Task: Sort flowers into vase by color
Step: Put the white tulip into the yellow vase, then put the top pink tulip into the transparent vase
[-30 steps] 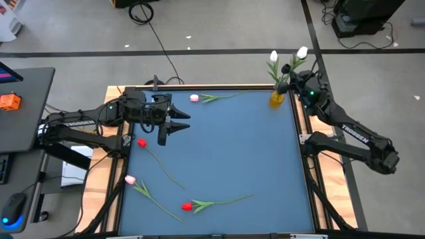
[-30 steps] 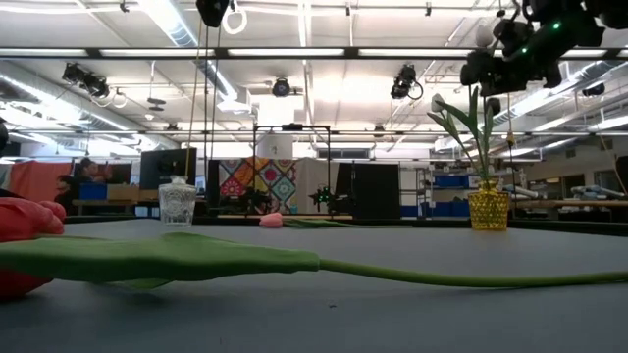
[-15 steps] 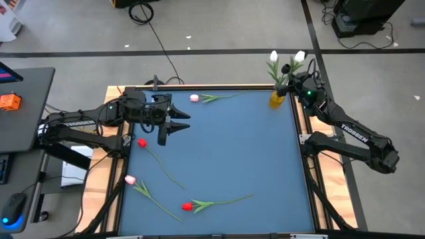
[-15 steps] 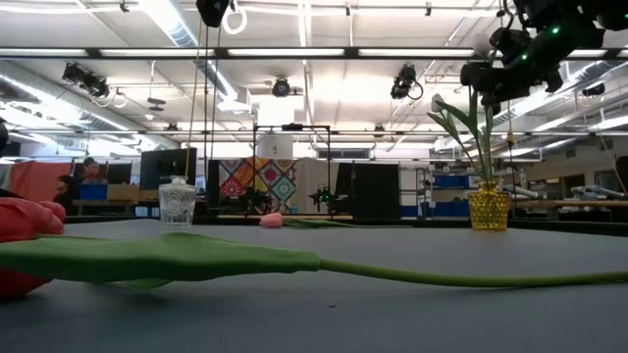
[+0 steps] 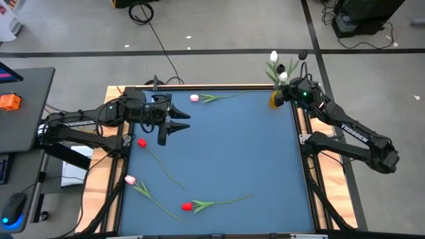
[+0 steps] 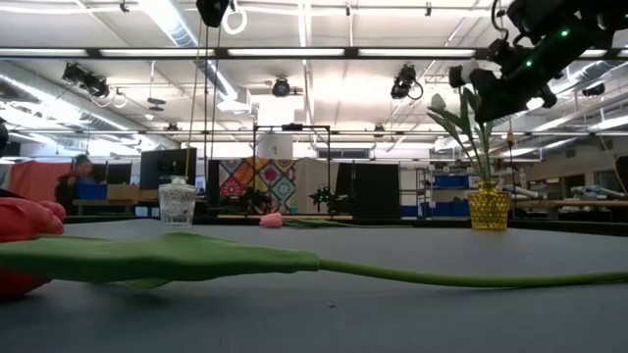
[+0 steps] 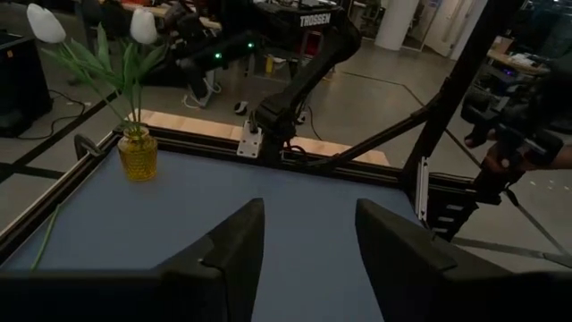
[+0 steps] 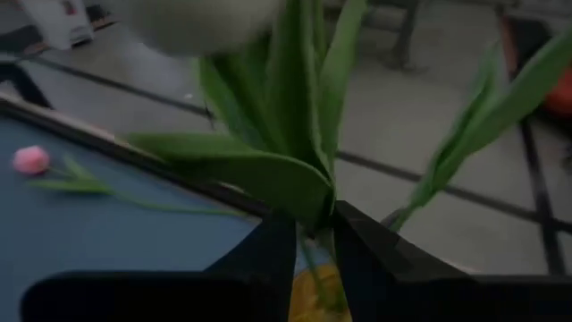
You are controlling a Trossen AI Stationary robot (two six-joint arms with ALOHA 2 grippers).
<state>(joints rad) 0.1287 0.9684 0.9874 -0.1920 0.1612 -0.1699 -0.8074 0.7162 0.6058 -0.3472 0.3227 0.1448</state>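
Blue table (image 5: 232,146), slim-stemmed tulips (image 5: 199,205).

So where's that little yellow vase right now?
In the high view the yellow vase stands at the table's far right corner, holding white tulips, with the right gripper just above it.

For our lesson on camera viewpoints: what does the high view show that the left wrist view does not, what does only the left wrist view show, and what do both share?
Only the high view: two red tulips, two pink tulips lying on the blue table, and the left arm's body.

Only the left wrist view: the left tool, open, seen close, and the room beyond the table.

Both: the yellow vase holding white tulips, with the right tool at them.
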